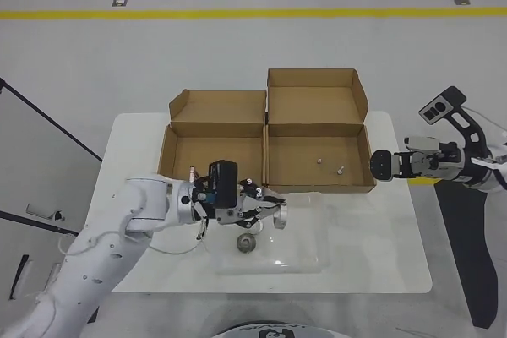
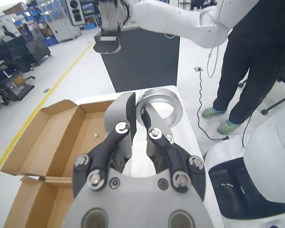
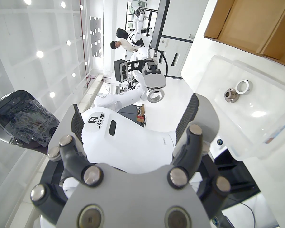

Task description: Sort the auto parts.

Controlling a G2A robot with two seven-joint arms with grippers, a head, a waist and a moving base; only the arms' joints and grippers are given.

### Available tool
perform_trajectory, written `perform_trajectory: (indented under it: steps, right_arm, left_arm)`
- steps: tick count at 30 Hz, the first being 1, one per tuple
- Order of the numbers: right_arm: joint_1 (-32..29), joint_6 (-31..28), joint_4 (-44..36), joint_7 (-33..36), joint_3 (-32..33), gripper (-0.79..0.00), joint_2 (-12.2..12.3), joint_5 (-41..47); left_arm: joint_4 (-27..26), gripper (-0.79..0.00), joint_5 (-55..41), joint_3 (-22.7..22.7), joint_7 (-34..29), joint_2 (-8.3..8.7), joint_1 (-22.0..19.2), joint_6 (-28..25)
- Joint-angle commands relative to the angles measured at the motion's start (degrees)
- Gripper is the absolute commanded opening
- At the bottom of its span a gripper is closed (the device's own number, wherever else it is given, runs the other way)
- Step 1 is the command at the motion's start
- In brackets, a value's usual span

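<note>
Steel ring [image 2: 158, 92] sits pinched by its wall in your left tool [image 2: 138, 110], raised over the clear tray [image 1: 308, 249], probably bound for a cardboard box [image 1: 228, 156]. Your right tool [image 3: 135, 105] hangs wide open, empty.

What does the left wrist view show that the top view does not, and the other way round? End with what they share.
Left wrist view: the left gripper pinches the wall of the silver metal ring, one finger inside its bore, one outside. Top view: the ring hangs over a clear plastic tray holding a grey flanged metal hub; two small screws lie in the right-hand brown cardboard box. Both: the left gripper shut on the ring, and that box.
</note>
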Motion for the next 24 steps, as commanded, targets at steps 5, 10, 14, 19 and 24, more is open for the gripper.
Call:
perform_trajectory:
  steps: [5, 10, 14, 19, 24]
  right_arm:
    - [0.00, 0.00, 0.00, 0.00, 0.00, 0.000, 0.00, 0.00]
    - [0.00, 0.00, 0.00, 0.00, 0.00, 0.000, 0.00, 0.00]
    - [0.00, 0.00, 0.00, 0.00, 0.00, 0.000, 0.00, 0.00]
    - [0.00, 0.00, 0.00, 0.00, 0.00, 0.000, 0.00, 0.00]
    - [0.00, 0.00, 0.00, 0.00, 0.00, 0.000, 0.00, 0.00]
  left_arm:
    - [1.95, -0.785, 6.15, -1.76, 12.61, -0.32, 1.53, -1.74]
    - [3.40, -0.785, 9.03, -2.82, 20.94, -0.36, 2.23, -1.74]
    - [4.22, -0.785, 12.19, -4.56, 28.41, -0.26, 3.15, -1.74]
    - [5.58, -0.785, 15.41, -6.94, 36.81, -0.21, 4.50, -1.72]
    - [5.98, -0.785, 18.34, -8.28, 43.94, -0.07, 5.10, -1.74]
